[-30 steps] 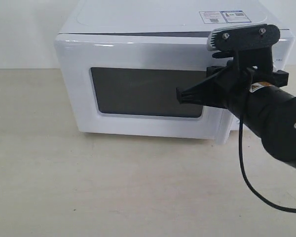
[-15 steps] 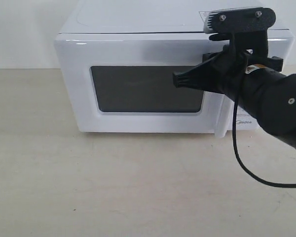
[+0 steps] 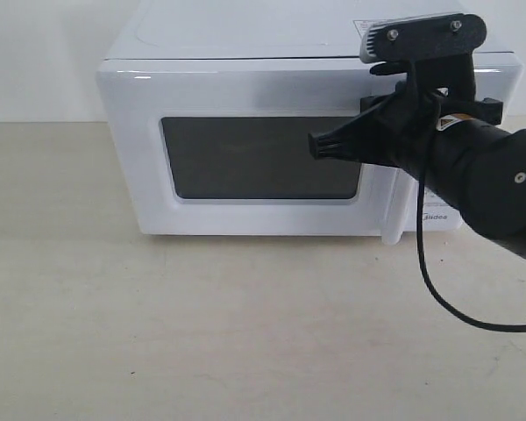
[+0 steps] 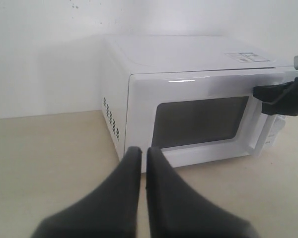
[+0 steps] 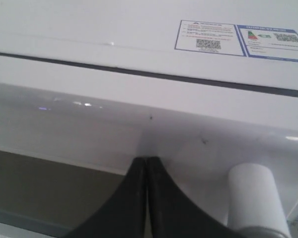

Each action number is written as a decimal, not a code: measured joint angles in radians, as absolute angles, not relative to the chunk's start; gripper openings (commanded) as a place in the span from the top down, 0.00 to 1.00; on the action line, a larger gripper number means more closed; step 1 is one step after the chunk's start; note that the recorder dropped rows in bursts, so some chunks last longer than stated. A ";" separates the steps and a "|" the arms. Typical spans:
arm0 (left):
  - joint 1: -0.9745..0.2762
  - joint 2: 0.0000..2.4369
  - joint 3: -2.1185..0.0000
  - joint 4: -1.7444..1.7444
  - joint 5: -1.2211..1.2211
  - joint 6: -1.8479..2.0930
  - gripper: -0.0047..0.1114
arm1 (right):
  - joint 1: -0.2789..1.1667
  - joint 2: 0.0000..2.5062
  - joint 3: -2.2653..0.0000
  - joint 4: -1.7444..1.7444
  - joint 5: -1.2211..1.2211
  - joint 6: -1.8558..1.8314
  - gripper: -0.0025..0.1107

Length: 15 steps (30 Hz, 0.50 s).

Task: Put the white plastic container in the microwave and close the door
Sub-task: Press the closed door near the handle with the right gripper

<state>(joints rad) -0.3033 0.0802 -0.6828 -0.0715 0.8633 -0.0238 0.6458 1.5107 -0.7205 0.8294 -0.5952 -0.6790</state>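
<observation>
A partly hidden "Midea" logo (image 3: 435,209) sits centre right on the microwave (image 3: 245,31); its two top stickers (image 5: 201,37) are too small to read. The door (image 3: 149,175) lies flush shut, and bare table (image 3: 202,333) fills the lower frame. The right gripper (image 3: 314,145), clenched and empty, presses the door's upper right near the handle (image 3: 391,210). The left gripper (image 4: 140,150), closed on nothing, hovers outside the exterior view.

One microwave (image 3: 245,31), one door (image 3: 145,149), two tools (image 4: 143,148) (image 5: 147,159)

You have open bench (image 3: 202,333) in front of the microwave (image 3: 245,35); its shut door (image 3: 140,158) blocks the cavity; your right pincer (image 3: 314,145) crowds the door face beside the handle (image 3: 391,219).
</observation>
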 measured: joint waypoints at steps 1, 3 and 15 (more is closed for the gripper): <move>-0.303 0.080 -0.683 -0.071 0.863 -0.026 0.92 | 0.644 1.511 -0.721 0.824 -0.595 -0.680 0.98; -0.303 0.080 -0.683 -0.071 0.863 -0.028 0.92 | 0.640 1.511 -0.724 0.813 -0.611 -0.691 0.98; -0.303 0.080 -0.683 -0.071 0.863 -0.039 0.92 | 0.635 1.499 -0.734 0.814 -0.582 -0.710 0.98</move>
